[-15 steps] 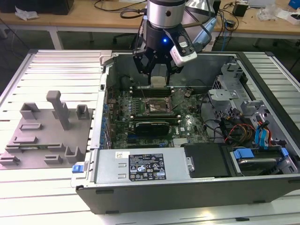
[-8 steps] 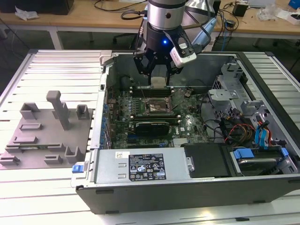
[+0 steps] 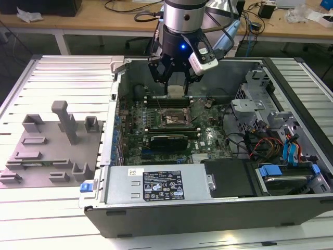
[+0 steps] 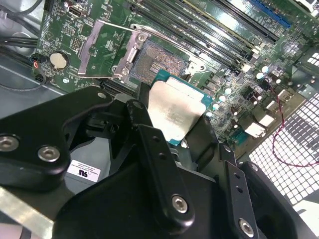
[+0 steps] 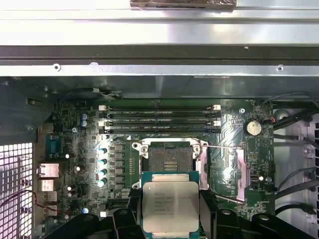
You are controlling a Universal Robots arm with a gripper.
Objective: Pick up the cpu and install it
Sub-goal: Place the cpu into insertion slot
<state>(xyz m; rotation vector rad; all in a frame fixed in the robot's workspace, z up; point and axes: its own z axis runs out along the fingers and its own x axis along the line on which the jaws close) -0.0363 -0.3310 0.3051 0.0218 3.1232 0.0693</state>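
We see the cpu off the desk and held up, pinched by two opposite edges between the black fingers. They are closed narrowly on it, with its shiny metal top turned up toward the wrist. It is square, so it has no long axis to speak of. In both wrist views it looks roughly level and about square to the socket's sides.

What matters most is how it lies relative to the socket. In the first wrist view the chip sits just beside the socket, with its edge meeting the edge of the socket frame in the picture. In the exterior view the gripper hangs over the far side of the socket, inside the computer case. We judge the cpu to be above the board and a little off-centre from the seat rather than in it. It sits well above the desk top.

The socket is open and its contact field is bare. Its load plate is folded back to one side, and the thin wire lever is raised, so nothing covers the seat. The memory slots run just beyond the socket, and a coin battery lies past the folded plate. On the exterior view's left, right beside the case, the grey fixture plate rests on the slatted desk.
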